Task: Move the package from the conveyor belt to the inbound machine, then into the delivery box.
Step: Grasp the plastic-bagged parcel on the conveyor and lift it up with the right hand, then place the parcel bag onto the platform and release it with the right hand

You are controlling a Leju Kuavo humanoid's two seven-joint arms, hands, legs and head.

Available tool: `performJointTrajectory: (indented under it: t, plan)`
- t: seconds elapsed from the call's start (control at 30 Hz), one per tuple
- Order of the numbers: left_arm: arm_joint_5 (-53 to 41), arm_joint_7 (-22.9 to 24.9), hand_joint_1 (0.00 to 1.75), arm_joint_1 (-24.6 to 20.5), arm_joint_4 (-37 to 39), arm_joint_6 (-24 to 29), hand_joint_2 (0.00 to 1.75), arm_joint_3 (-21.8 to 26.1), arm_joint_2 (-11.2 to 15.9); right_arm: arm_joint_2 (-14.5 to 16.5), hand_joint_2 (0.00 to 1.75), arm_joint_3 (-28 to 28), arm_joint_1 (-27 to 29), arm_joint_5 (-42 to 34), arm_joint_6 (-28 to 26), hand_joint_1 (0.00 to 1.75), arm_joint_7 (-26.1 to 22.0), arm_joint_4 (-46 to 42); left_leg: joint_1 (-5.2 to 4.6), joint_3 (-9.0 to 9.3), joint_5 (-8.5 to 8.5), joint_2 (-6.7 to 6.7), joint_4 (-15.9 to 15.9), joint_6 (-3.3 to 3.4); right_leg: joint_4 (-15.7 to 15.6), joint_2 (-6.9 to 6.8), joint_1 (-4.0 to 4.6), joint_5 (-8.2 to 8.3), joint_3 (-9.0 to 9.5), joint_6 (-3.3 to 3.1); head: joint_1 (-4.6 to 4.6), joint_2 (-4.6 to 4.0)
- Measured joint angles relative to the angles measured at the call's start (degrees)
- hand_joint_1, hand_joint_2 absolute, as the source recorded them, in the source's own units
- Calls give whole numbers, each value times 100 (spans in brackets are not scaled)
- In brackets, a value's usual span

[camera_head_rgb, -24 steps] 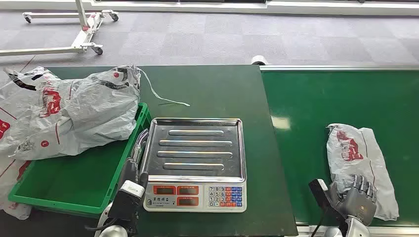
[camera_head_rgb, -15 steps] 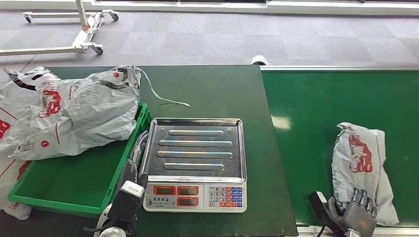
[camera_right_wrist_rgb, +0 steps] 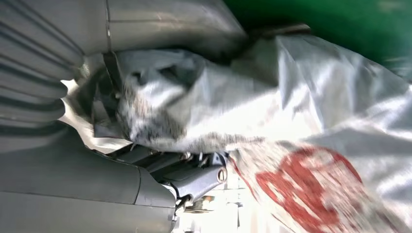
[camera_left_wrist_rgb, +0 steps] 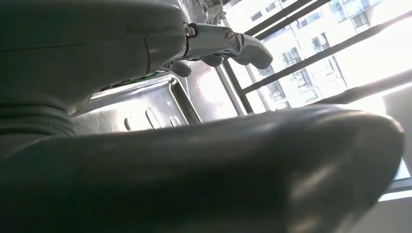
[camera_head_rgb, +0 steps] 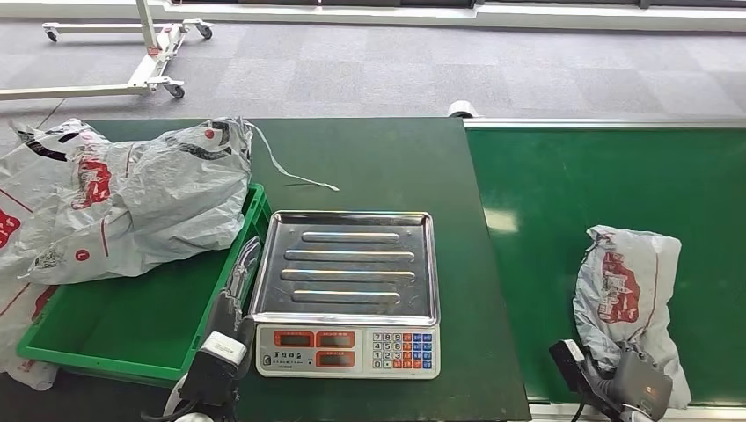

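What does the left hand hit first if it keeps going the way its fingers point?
Probably nothing soon: the left hand points along the gap between the scale and the green bin, toward bare table. Depth unclear.

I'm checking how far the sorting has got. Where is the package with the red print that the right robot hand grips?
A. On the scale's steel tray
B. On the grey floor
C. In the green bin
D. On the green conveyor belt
D: the package lies on the green conveyor belt, its near end gripped by the right robot hand; the scale's steel tray is bare.
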Motion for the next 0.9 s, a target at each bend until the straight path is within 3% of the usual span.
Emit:
performJointTrajectory:
  t: [0.07,0.13,0.27,0.47,0.57,0.7,0.9]
  plan:
    - [138,-9,0,-45,-9,-158,0,0,2,232,175,-60,37,-423,12,175,-808,-529,0,-5,0,9,-1,-3,3,7,0,3,-10,-4,-1,0]
    - [264,-61,0,-156,49,-286,0,0,-21,470,175,32,79,-980,13,175,-1295,-1188,-1,-6,6,8,-1,-6,5,6,0,4,-15,-6,-2,0]
    - [425,-221,0,-345,248,-338,0,6,-130,650,175,1214,262,-2055,95,175,-904,-3085,-2,-15,21,-5,-1,-12,13,-3,-2,9,-28,-12,1,0]
    - [519,-298,0,-422,358,-263,0,22,-260,597,175,3434,239,-2602,480,175,-281,-5139,-1,-16,19,17,-1,-17,14,20,0,15,-42,-17,-2,0]
    - [540,-319,0,-410,358,-221,0,52,-286,564,175,4159,130,-2925,742,175,-293,-5531,1,-21,20,4,-2,-17,16,5,2,13,-38,-18,-1,0]
    - [577,-359,0,-396,362,-184,0,119,-299,578,175,5057,-190,-3712,1596,175,-416,-5583,2,-23,20,12,-3,-18,17,13,2,14,-43,-19,-1,0]
    - [611,-443,0,-432,492,-222,0,126,-379,839,175,6387,-799,-4837,2552,175,-704,-4675,4,-23,25,6,-3,-23,18,7,4,14,-41,-20,-1,0]
